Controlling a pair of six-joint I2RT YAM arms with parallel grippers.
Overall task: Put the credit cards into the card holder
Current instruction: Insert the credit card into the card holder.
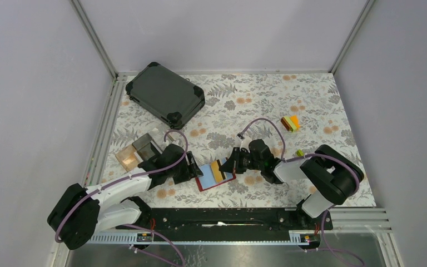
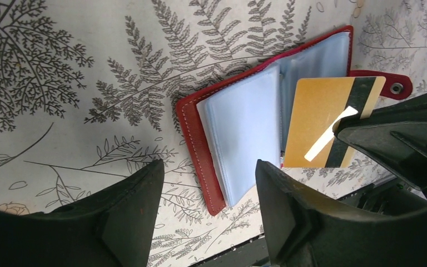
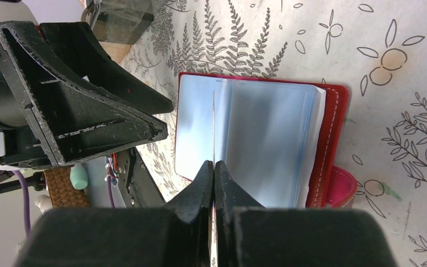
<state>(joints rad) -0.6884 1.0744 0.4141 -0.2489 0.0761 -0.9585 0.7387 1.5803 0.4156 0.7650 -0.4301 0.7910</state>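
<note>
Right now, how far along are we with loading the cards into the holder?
Done: the card holder lies open, sleeves exposed. In hand: the right gripper is shut on a gold card over the sleeves, not yet seated; the left gripper stands open beside the holder. Left: seating that card; other cards aren't visible.

Left fingers (image 2: 128,222) and right fingers (image 3: 200,189) flanking card holder (image 1: 207,179), room beyond

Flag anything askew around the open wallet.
The gold card, pinched in the right tool, hangs tilted over the red card holder, not inside a sleeve. Its clear sleeves fan up loosely. Nothing looks damaged.
</note>
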